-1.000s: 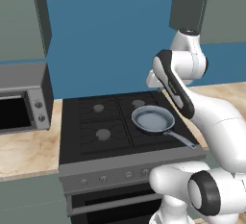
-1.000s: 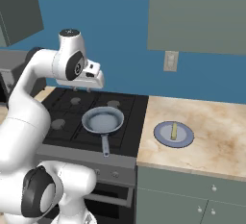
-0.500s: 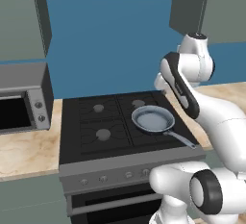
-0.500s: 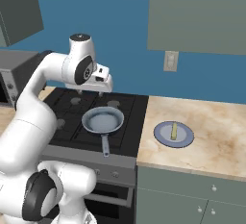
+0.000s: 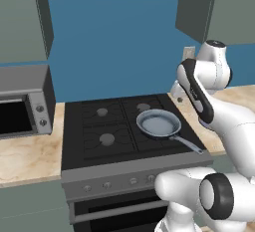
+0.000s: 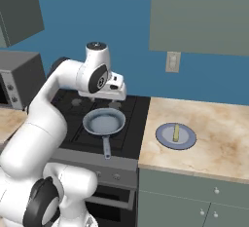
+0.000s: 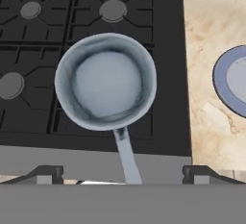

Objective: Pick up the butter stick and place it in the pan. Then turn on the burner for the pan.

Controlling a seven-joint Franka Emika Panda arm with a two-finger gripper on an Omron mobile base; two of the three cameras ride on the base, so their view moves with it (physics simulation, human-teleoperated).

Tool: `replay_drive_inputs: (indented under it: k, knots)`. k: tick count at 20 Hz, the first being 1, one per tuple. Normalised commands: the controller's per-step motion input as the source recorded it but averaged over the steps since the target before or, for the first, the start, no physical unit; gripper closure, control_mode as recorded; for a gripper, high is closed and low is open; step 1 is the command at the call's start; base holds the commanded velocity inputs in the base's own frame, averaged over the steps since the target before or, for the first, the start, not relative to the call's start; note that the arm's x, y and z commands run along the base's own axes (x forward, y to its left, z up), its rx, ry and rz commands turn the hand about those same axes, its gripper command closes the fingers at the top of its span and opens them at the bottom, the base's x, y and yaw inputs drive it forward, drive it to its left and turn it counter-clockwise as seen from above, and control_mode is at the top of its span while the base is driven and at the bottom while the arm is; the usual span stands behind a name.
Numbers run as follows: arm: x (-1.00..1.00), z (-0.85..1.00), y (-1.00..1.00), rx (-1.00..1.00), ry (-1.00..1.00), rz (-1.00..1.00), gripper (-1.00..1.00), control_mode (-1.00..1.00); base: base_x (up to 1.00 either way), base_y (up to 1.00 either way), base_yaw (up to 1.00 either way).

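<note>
The butter stick (image 6: 176,132) was a small pale yellow bar, lying on a flat blue-grey plate (image 6: 165,140) on the beige marbled surface (image 6: 219,143) to the right of the stove, well apart from the pan. The bar looked far shorter than the plate was wide and lay roughly along the line running away from the robot. The pan (image 6: 103,122) was a round, shallow grey-blue skillet, empty inside, with a pale glossy bottom and a darker ring just under its rim; it sat on the front right burner (image 5: 149,110) of the black stovetop (image 5: 114,131), its long thin grey handle (image 7: 126,155) pointing toward the front edge of the stove. From the hand camera the pan (image 7: 105,81) lay directly below, with the plate's edge (image 7: 222,91) off to the right on the surface. The other burners showed black grates around round grey caps, one of them the back right cap (image 7: 113,10) just beyond the pan. The end effector (image 6: 115,105) hung in the air above the back of the pan, touching nothing; its fingers (image 7: 45,174) stood wide apart with nothing between them. A row of knobs (image 5: 133,180) ran along the stove's front panel, and a grey microwave (image 5: 22,99) stood on the surface to the left of the stove.
</note>
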Motion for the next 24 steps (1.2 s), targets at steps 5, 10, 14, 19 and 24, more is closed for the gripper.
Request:
replay_drive_inputs:
  k: [5, 10, 14, 19, 24]
  knots:
    - [0.01, -0.24, -0.34, 0.0, 0.01, 0.0, -1.0, -1.0, 0.0, 0.0, 0.0]
    - [0.04, -0.25, -0.26, 0.0, 0.03, 0.0, -1.0, -1.0, 0.0, 0.0, 0.0]
    - [0.04, -0.27, -0.3, 0.0, 0.04, 0.0, -1.0, -1.0, 0.0, 0.0, 0.0]
    - [0.06, -0.26, -0.34, -0.01, 0.04, 0.0, -1.0, -1.0, 0.0, 0.0, 0.0]
    - [0.15, -0.25, -0.16, -0.04, 0.06, 0.0, -1.0, -1.0, 0.0, 0.0, 0.0]
